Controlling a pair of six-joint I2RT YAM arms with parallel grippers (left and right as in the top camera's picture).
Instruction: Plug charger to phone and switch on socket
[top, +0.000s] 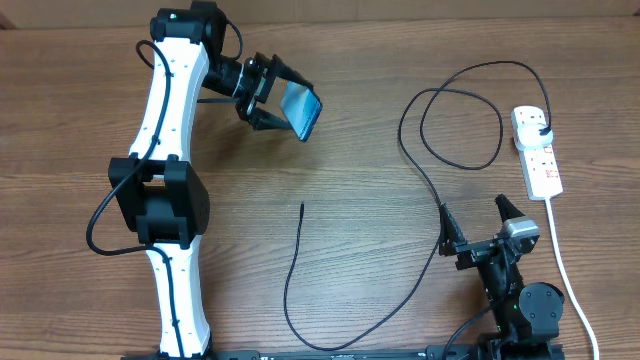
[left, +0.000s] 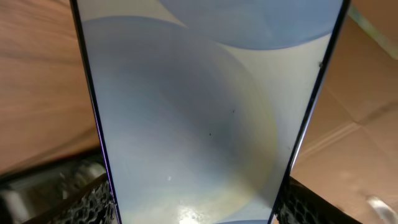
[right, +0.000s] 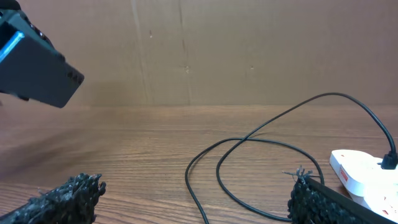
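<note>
My left gripper (top: 284, 100) is shut on the phone (top: 303, 110) and holds it above the table at the back left, with the light-blue screen tilted. The screen of the phone (left: 205, 112) fills the left wrist view, clamped by its edges between the two black fingers (left: 93, 199). The charger (top: 292, 270) is a thin black cable. Its tip (top: 302, 206) lies free mid-table, and its black plug (top: 541, 131) sits in the white socket (top: 541, 165) at the right. My right gripper (top: 472, 210) stands open at the front right, beside the cable, holding nothing.
The socket's white cord (top: 565, 260) runs down the right side toward the front edge. The charger cable (right: 249, 140) loops over the table between my right gripper (right: 193, 202) and the socket (right: 364, 177). A brown cardboard wall (right: 217, 50) stands behind the table.
</note>
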